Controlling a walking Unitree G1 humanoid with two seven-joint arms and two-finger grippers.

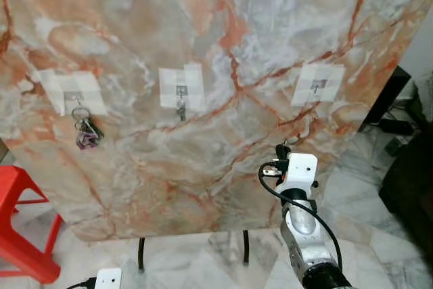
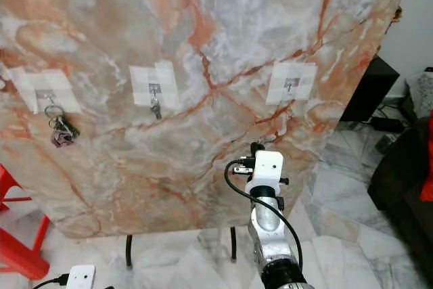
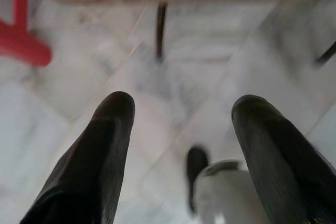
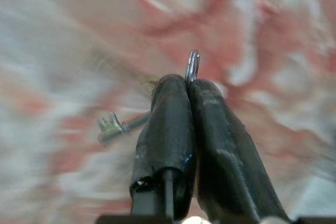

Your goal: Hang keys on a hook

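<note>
Right gripper (image 4: 190,85), clenched on a key ring (image 4: 193,65), sits lower right of frame before the board (image 1: 223,38), below the empty hook (image 1: 318,86). Left gripper (image 3: 181,111) hangs released.

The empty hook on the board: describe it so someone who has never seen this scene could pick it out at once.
A large marble-patterned board stands upright before the robot, with three small metal hooks in a row on pale adhesive patches. The empty hook is the one farthest to the robot's right, above the raised right gripper. Unlike the left hook with its key bunch and the middle hook with one key, nothing hangs from it.
</note>
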